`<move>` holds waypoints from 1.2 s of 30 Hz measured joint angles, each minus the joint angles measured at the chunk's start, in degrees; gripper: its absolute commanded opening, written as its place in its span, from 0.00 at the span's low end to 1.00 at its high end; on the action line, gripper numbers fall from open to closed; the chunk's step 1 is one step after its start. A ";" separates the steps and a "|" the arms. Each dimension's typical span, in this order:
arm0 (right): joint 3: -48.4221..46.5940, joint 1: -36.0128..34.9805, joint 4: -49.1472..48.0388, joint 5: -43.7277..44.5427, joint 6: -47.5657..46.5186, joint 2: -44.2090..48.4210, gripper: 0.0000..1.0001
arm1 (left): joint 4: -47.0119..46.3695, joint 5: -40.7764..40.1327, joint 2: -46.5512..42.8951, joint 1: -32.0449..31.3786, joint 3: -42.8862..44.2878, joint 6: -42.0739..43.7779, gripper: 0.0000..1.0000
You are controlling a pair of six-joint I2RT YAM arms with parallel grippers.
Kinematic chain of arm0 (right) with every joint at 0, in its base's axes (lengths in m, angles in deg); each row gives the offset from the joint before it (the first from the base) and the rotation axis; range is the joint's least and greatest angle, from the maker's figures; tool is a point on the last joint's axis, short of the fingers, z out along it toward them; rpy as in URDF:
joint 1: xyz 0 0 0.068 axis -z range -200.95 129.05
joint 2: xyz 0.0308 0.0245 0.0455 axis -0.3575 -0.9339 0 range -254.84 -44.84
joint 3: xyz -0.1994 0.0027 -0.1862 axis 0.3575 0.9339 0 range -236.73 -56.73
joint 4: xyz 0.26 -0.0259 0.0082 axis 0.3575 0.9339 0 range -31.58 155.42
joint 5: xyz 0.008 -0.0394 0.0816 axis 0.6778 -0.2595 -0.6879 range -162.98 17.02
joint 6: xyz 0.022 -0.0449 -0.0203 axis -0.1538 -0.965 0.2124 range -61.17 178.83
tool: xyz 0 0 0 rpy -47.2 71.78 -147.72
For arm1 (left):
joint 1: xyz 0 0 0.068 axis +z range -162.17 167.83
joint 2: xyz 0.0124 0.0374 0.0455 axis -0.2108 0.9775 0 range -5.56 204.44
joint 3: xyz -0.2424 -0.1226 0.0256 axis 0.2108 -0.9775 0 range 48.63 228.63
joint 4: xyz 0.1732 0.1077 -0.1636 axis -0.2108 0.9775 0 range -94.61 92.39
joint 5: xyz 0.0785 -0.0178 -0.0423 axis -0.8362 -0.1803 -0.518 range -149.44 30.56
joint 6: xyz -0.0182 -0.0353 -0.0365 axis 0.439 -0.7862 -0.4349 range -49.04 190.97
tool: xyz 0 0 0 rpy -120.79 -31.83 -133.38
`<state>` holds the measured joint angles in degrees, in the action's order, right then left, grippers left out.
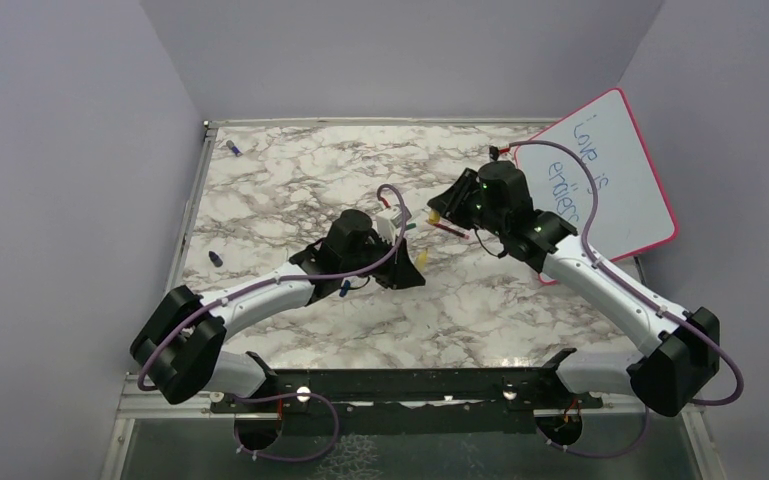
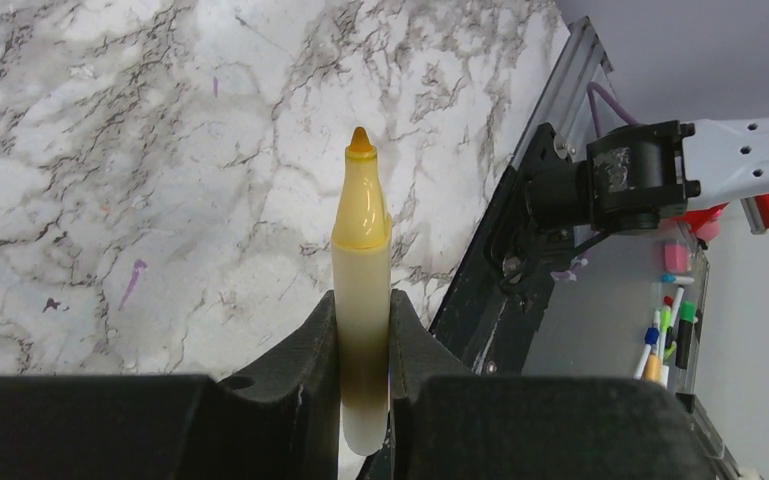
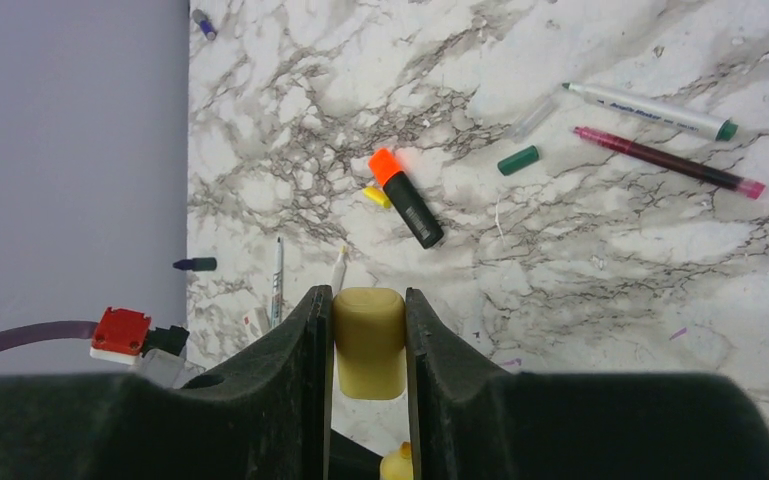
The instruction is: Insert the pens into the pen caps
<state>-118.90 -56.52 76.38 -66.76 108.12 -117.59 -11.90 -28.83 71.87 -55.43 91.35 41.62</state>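
whiteboard (image 1: 625,175) (blue writing), black highlighter (image 3: 410,205), marble table (image 1: 300,175)

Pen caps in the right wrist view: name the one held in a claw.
The yellow cap, pinched in the right claw. The green cap and the dark cap lie loose on the marble table.

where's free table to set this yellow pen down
Bare marble lies near, just beyond the base rail, and far, between the blue cap and whiteboard. Crowded mid-table: dark red pen, green cap, highlighter.
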 measured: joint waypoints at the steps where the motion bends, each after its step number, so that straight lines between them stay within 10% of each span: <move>1: 0.02 0.00 -0.39 0.39 -0.72 0.26 0.05 | -0.81 -0.02 0.17 -0.11 0.00 -0.35 0.00; 36: 5.35 0.00 -5.03 -3.52 -2.34 1.18 0.05 | -7.28 -8.13 3.82 -1.77 5.31 -8.59 0.00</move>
<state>-113.55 -56.52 71.35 -70.28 105.79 -116.41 -19.18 -36.96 75.69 -57.21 96.66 33.03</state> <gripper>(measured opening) 0.311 0.169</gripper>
